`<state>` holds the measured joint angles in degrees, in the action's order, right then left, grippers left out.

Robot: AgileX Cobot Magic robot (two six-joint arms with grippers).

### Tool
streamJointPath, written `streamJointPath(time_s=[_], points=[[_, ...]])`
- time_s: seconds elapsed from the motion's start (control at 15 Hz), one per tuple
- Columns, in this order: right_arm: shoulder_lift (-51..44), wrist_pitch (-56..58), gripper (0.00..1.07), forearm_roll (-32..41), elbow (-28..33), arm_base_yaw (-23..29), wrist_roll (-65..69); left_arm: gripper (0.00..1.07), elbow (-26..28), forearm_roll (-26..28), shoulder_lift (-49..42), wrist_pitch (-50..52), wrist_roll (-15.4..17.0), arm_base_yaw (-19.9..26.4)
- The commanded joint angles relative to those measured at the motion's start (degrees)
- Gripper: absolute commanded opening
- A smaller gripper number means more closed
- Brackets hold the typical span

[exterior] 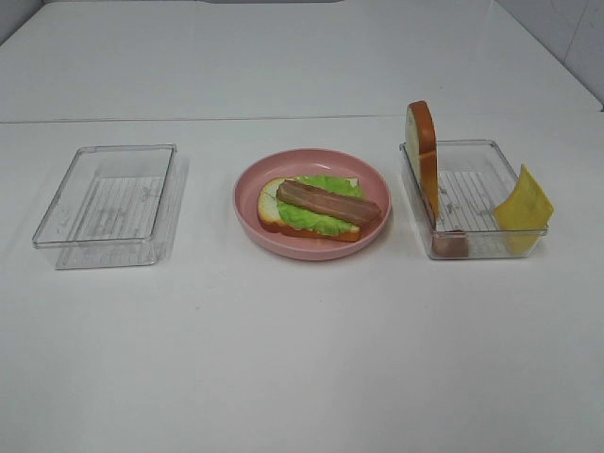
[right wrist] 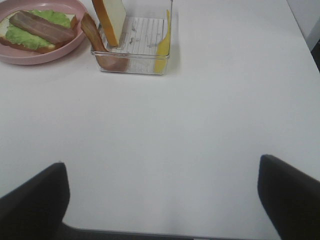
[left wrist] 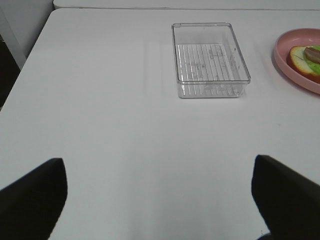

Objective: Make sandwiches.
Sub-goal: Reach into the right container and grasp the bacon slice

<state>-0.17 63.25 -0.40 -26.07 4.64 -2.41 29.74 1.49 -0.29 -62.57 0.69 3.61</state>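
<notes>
On the pink plate (exterior: 247,193) lies one bread slice (exterior: 269,209) with green lettuce (exterior: 319,219) and a brown bacon strip (exterior: 327,202) on top. The right clear tray (exterior: 472,247) holds a second bread slice (exterior: 425,151) standing on edge, a yellow cheese square (exterior: 524,200) leaning on its far side, and a bacon strip (right wrist: 92,31). Neither gripper shows in the high view. My left gripper (left wrist: 159,200) is open above bare table, well short of the left tray (left wrist: 210,57). My right gripper (right wrist: 162,200) is open too, short of the right tray (right wrist: 131,64).
The left clear tray (exterior: 109,203) has nothing in it. The white table runs wide around all three containers, with a seam (exterior: 208,119) across it behind them. A dark gap (left wrist: 7,70) shows past the table's left edge.
</notes>
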Motion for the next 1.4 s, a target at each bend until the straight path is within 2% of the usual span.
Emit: streamJointPath(time_s=[0.07, 0.47, 0.73, 0.8, 1.07, 1.27, 1.4], points=[[-1.15, -0.29, 0.99, -0.17, 0.11, -0.34, -0.17, 0.92, -0.06, 0.57, -1.03, 1.09, 0.06, 0.0], [-1.15, -0.4, 0.99, 2.41, 0.06, -0.34, -0.17, 0.92, -0.06, 0.57, -1.03, 1.09, 0.06, 0.0], [3.78, -4.98, 0.99, 2.12, -2.35, -0.34, -0.17, 0.92, -0.06, 0.57, -0.97, 1.09, -0.11, 0.0], [10.37, -9.22, 0.99, 2.18, -3.5, -0.34, -0.17, 0.92, -0.06, 0.57, -0.97, 1.09, -0.11, 0.0], [22.17, -14.32, 0.99, 2.98, -5.16, -0.34, -2.29, 0.92, -0.06, 0.57, -0.97, 1.09, -0.11, 0.0], [31.11, -14.67, 0.99, 2.98, -6.25, -0.34, -2.52, 0.92, -0.06, 0.57, -0.97, 1.09, -0.11, 0.0], [40.68, -13.29, 0.99, 2.98, -9.74, -0.34, -2.75, 0.92, -0.06, 0.57, -0.97, 1.09, -0.11, 0.0]])
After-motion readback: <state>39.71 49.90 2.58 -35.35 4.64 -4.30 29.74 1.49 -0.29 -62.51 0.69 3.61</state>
